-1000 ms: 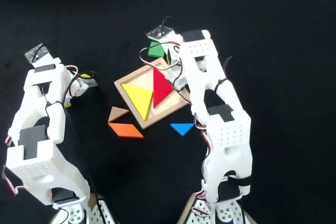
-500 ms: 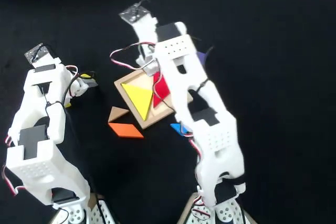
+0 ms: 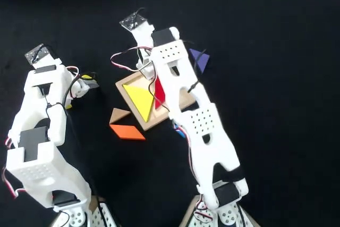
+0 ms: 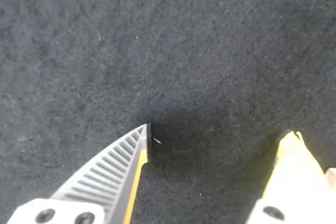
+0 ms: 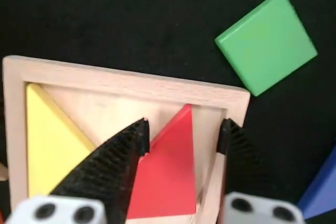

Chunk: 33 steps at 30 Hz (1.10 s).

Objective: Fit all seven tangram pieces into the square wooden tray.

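- My right gripper (image 5: 184, 124) hangs over the wooden tray (image 5: 131, 86), jaws at a middling spread with nothing held, one on each side of the red triangle's (image 5: 169, 182) pointed end.
- I cannot tell whether those jaws touch the red triangle.
- The red triangle lies inside the tray, and the yellow triangle (image 5: 50, 140) lies in it beside the red one.
- The green square (image 5: 266, 43) sits on the black cloth (image 3: 276, 131), just outside the tray's rim.
- A purple piece (image 3: 199, 57) lies out beyond the tray.
- The orange parallelogram (image 3: 127, 132) and tan triangle (image 3: 119, 114) lie close together just off the tray's near corner.
- A blue piece (image 3: 179, 130) peeks out beside my right arm.
- My left gripper (image 4: 218, 132) is spread wide and empty over bare cloth, well apart from the tray.
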Each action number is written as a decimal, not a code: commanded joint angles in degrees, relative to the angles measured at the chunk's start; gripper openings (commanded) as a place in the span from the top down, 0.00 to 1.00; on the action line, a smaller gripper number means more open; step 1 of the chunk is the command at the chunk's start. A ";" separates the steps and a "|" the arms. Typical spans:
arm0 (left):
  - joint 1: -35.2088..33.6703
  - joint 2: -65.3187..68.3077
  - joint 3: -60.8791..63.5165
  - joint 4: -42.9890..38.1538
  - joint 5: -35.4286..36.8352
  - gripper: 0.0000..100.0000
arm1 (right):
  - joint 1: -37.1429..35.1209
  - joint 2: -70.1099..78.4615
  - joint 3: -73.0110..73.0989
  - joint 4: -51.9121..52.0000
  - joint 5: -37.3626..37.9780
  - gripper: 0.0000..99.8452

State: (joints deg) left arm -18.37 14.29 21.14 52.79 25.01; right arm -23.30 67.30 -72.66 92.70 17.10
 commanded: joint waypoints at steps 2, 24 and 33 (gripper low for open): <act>0.22 -0.62 -0.75 -0.79 0.53 0.63 | -0.44 4.18 -9.27 3.43 1.49 0.85; 0.22 -0.62 -0.75 -0.79 0.44 0.63 | -3.25 8.57 -10.68 8.18 12.84 0.98; 0.22 -0.62 -0.75 -0.88 0.53 0.63 | -3.43 1.19 -10.15 8.44 20.84 0.99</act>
State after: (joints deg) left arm -18.37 14.29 21.14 52.79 24.84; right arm -25.05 73.63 -82.77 98.95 34.95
